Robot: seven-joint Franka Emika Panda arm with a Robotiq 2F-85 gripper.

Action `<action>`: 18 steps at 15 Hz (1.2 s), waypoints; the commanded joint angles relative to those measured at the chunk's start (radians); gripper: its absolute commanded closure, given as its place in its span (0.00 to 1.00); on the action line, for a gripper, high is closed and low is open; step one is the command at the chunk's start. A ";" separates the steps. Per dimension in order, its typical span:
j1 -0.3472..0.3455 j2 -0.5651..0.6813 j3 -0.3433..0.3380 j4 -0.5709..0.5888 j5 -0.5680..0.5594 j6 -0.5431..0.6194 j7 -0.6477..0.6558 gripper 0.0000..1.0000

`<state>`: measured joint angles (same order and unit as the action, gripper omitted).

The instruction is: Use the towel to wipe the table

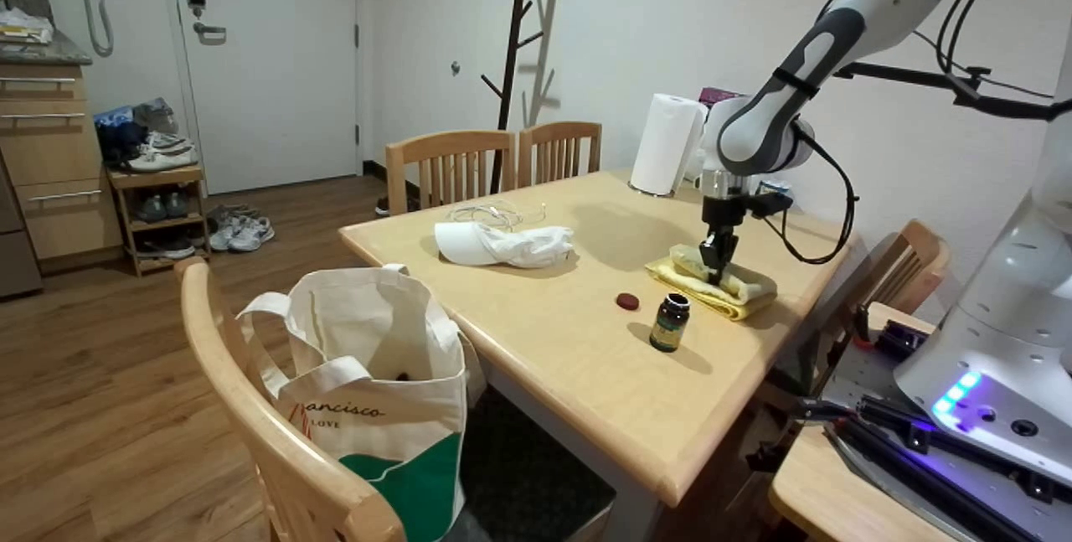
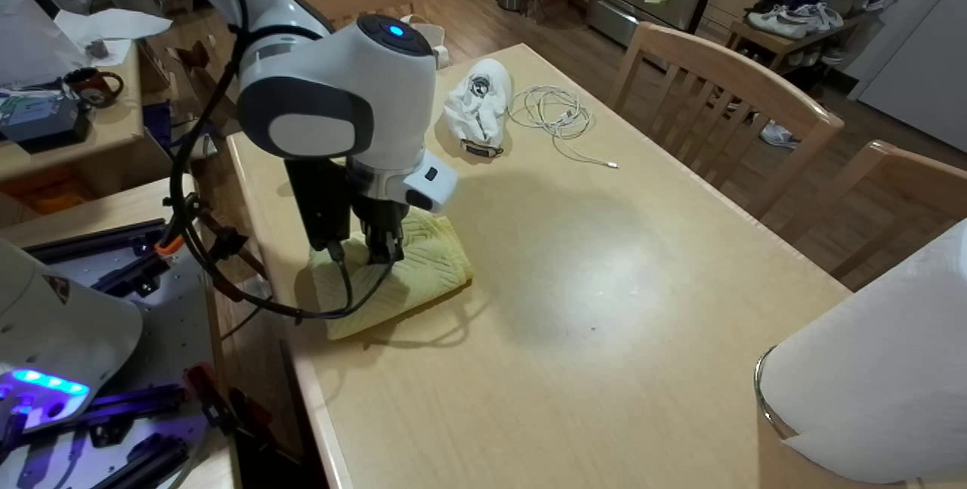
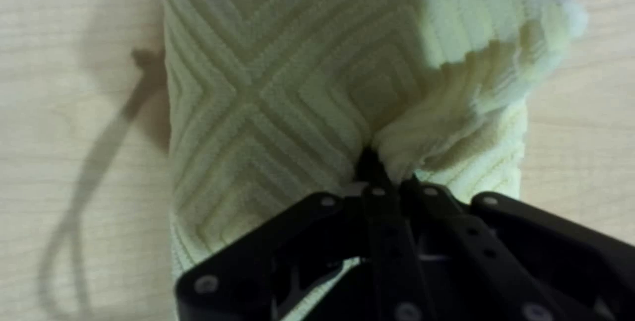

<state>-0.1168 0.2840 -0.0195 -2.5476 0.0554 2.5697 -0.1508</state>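
Note:
A folded yellow towel with a ribbed pattern lies on the wooden table (image 1: 536, 324), near the edge by the robot base. The towel shows in both exterior views (image 1: 747, 289) (image 2: 434, 258) and fills much of the wrist view (image 3: 258, 88). My gripper (image 1: 717, 272) points down into the towel. In the wrist view its fingers (image 3: 389, 167) are close together, with a bunched fold of towel pinched between them. The fingertips themselves are partly hidden by the cloth. The rest of the towel lies flat on the table, with one corner folded up beside the fingers.
A small dark open bottle (image 1: 670, 324) and its reddish lid (image 1: 626, 301) stand close to the towel. A white cloth-wrapped object (image 1: 502, 245), a white cable (image 2: 559, 115) and a paper towel roll (image 1: 667, 144) are farther off. Chairs and a tote bag (image 1: 385, 391) surround the table.

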 commanded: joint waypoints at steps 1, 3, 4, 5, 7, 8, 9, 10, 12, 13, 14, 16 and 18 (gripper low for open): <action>0.005 0.013 0.020 0.004 0.027 0.055 -0.021 0.99; 0.015 0.030 0.029 0.045 0.021 0.070 -0.017 0.99; 0.021 0.041 0.033 0.070 0.017 0.075 -0.013 0.99; 0.029 0.052 0.032 0.097 0.002 0.081 -0.005 0.99; 0.034 0.076 0.041 0.164 0.006 0.084 -0.008 0.99; 0.031 0.084 0.047 0.203 0.019 0.072 -0.013 0.99; 0.025 0.094 0.052 0.241 0.028 0.066 -0.017 0.99; 0.023 0.109 0.052 0.284 0.027 0.063 -0.017 0.99; 0.029 0.151 0.043 0.382 0.008 0.057 -0.005 0.99; 0.028 0.173 0.042 0.429 0.006 0.050 -0.006 0.99; 0.031 0.203 0.040 0.489 0.001 0.041 -0.001 0.99; 0.034 0.257 0.038 0.598 -0.007 0.022 0.003 0.99; 0.040 0.314 0.033 0.702 -0.022 0.007 0.006 0.99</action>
<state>-0.0841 0.5004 0.0204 -2.0092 0.0536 2.6213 -0.1513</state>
